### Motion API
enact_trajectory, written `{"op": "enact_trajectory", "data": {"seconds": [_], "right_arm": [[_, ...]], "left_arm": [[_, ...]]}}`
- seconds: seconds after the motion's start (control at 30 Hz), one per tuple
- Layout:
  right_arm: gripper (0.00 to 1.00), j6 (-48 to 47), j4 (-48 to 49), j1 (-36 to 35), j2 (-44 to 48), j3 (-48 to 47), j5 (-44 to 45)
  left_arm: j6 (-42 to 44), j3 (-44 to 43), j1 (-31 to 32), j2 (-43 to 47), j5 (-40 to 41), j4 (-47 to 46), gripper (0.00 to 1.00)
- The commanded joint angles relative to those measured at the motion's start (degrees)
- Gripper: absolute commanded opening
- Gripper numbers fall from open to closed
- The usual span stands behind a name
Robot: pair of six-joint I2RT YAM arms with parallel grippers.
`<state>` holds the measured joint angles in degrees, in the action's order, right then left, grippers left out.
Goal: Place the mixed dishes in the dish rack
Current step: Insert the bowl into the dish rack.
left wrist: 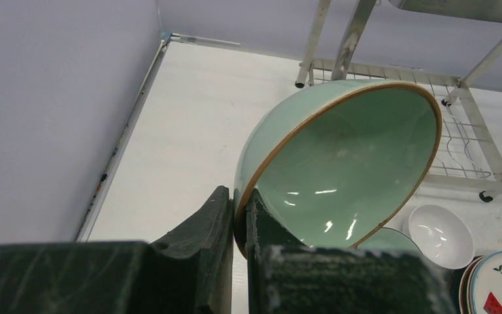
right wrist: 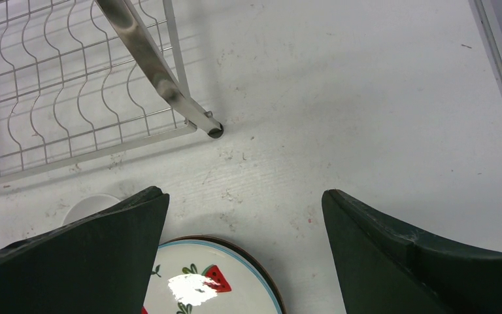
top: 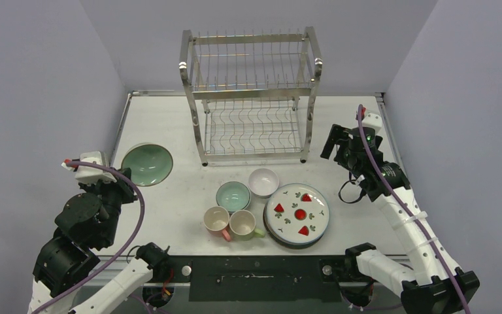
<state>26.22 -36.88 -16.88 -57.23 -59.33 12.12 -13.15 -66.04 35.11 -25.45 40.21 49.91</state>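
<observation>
White scuffed table (top: 170,216), dish rack (top: 255,93) (lilac walls (top: 39,78))

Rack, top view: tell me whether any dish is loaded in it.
No: both tiers of the rack show only bare wire, with no dish in them.

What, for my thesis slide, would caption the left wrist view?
Left tool shut on the rim of a tilted mint-green bowl, dish rack behind it.
</observation>
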Motion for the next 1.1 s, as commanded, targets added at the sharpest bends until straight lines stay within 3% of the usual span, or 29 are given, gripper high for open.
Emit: {"op": "enact_trajectory", "data": {"seconds": [0.0, 0.3, 0.53, 0.8, 1.07], "right_arm": [[0.91, 0.6, 2.4, 0.3, 1.6, -0.3, -0.6], [0.91, 1.1, 2.8, 0.4, 2.4, 0.1, -3.0], [0.89, 8.1, 13.7, -1.6, 5.4, 5.3, -20.4], [0.89, 17.4, 26.8, -17.5, 7.2, 8.2, -19.3], [0.9, 28.2, 46.4, -28.2, 6.4, 11.8, -17.5]], "left_arm": [[-1.1, -2.0, -0.1, 0.8, -0.5, -7.6, 0.0], [-1.4, -1.3, -0.2, 1.4, -1.8, -8.1, 0.0], [-2.2, 6.8, -0.1, 5.7, -7.9, -18.4, 0.0], [-4.0, 18.9, -0.1, 8.9, -14.7, -35.8, 0.0], [-4.6, 29.3, -0.1, 9.7, -17.9, -52.1, 0.0]]}}
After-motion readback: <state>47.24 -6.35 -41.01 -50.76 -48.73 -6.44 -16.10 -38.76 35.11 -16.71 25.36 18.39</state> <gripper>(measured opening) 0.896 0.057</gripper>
